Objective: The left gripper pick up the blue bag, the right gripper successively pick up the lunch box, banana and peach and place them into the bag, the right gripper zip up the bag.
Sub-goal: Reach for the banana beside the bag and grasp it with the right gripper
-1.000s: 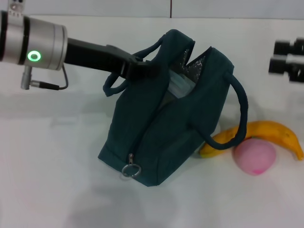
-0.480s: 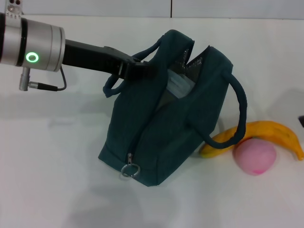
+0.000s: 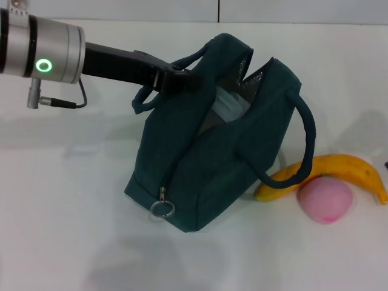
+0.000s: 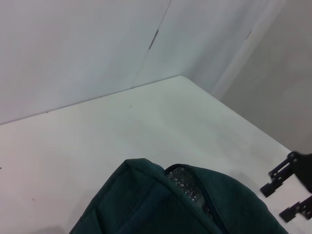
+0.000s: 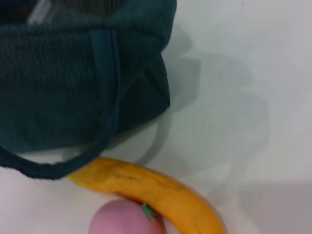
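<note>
The blue bag (image 3: 206, 176) stands tilted at the table's centre with its top unzipped and the silvery lining showing. My left gripper (image 3: 176, 79) is shut on its near-left handle and upper rim, holding the mouth up. The lunch box (image 3: 227, 108) lies inside the opening. To the right of the bag the banana (image 3: 348, 170) lies on the table, one end under the bag's hanging handle. The peach (image 3: 324, 201) rests against the banana's front. In the left wrist view my right gripper (image 4: 275, 201) hovers open beyond the bag (image 4: 161, 204). The right wrist view looks down on the banana (image 5: 161, 190) and peach (image 5: 122, 219).
The zipper's metal ring pull (image 3: 162, 208) hangs at the bag's low front end. The white table (image 3: 73, 230) runs back to a white wall, and its far corner (image 4: 181, 78) shows in the left wrist view.
The right gripper has left the head view's upper right. The left arm has barely moved, and the bag's low end has shifted a little away from me.
</note>
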Tool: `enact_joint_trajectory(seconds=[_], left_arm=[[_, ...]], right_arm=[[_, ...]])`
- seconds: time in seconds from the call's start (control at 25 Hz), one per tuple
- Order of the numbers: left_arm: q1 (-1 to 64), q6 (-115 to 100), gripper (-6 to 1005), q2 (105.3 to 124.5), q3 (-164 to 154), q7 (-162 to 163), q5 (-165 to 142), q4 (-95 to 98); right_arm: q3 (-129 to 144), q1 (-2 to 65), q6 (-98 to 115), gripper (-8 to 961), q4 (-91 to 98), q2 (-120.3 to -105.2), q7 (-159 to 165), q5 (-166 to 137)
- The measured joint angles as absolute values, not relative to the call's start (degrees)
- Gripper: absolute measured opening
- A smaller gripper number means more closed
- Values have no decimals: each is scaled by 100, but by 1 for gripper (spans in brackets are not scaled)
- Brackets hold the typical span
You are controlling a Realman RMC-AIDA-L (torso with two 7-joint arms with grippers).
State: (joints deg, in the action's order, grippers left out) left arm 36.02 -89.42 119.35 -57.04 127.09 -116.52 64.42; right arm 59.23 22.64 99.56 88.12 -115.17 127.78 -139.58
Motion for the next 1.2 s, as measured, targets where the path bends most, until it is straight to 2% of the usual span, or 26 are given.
enact_joint_trajectory(seconds=[0.28,0.48,0.68,1.2], left_arm=[[3604,-8899,61,11935,-5704,12709,-11653,6433],[3599,-8881,61,11938,-5703,12709,-11653,6428],[3587,-8876,61,11944,-5704,12709,-11653,6425],[3560,-8822,61,11945,-5704,12683,-11655,6424]], right_arm=[[6450,2433,9581,600,8368,-11523,12662,-14143],[6657,2620,9451,784,8050,-11528,12548,-14266],[6997,2677,9159,885,7938,-11531,12557,-14492],[7323,2821,8742,878,7466,-11537,12555,-14578]])
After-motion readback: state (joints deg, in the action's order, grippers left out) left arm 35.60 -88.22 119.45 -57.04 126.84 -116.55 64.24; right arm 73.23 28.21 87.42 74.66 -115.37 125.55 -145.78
